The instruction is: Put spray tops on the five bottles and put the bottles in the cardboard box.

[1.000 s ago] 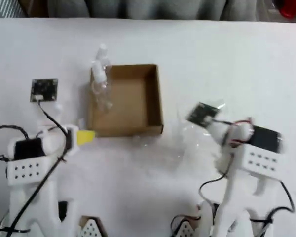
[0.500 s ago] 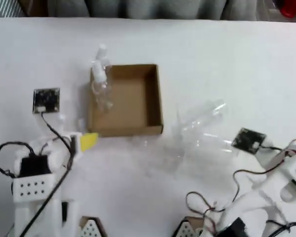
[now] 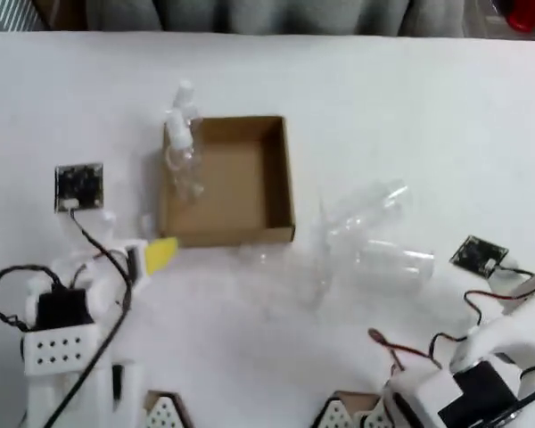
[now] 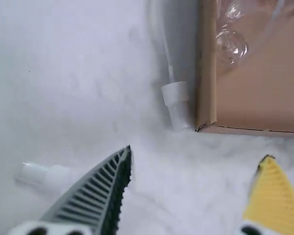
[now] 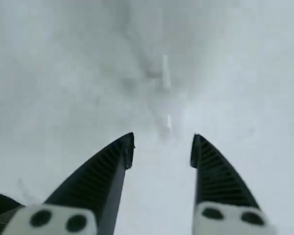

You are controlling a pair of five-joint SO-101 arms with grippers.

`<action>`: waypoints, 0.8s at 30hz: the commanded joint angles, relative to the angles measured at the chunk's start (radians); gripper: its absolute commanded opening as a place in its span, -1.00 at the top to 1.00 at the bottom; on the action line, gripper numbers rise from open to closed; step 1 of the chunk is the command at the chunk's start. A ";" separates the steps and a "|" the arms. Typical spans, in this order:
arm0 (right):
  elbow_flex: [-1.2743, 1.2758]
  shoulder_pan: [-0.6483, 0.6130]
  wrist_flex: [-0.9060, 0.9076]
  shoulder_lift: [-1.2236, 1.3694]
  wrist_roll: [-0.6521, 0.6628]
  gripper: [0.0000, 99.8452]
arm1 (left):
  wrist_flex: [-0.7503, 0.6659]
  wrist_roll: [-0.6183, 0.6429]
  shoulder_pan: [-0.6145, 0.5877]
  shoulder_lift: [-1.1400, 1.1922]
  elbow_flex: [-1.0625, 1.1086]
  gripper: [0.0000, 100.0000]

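The left pincer [image 4: 193, 166] stands spread and empty beside the cardboard box [image 3: 241, 187], the right pincer [image 5: 161, 147] likewise spread near the tabletop's [image 3: 410, 107] right edge.

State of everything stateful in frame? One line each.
cardboard box: open-topped, upright
bottles in box: spray tops on, against one wall
bottles on table: lying down, outside the box
loose spray top: unfitted, on table beside box corner
left gripper: open, empty
right gripper: open, empty
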 commanded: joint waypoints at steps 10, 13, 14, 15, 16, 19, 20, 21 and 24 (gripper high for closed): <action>-0.069 0.064 -0.024 -0.002 -0.133 0.71 | 0.086 0.011 -0.079 -0.022 -0.198 0.26; -0.069 0.076 -0.024 -0.001 -0.130 0.87 | 0.086 0.008 -0.081 -0.021 -0.216 0.26; -0.069 0.077 -0.024 -0.001 -0.130 0.91 | 0.086 0.008 -0.081 -0.021 -0.222 0.26; -0.069 0.077 -0.024 -0.001 -0.130 0.94 | 0.086 0.008 -0.081 -0.012 -0.229 0.26; -0.069 0.079 -0.024 0.001 -0.130 0.96 | 0.086 0.008 -0.081 0.005 -0.241 0.26; -0.069 0.090 -0.024 0.005 -0.130 0.97 | 0.086 0.008 -0.081 0.116 -0.307 0.26; -0.069 0.091 -0.024 0.005 -0.132 0.97 | 0.086 0.008 -0.081 0.163 -0.333 0.26; -0.069 0.096 -0.024 0.004 -0.132 0.97 | 0.086 0.008 -0.081 0.213 -0.361 0.26; -0.071 0.107 -0.024 0.002 -0.132 0.97 | 0.080 0.008 -0.076 0.363 -0.450 0.26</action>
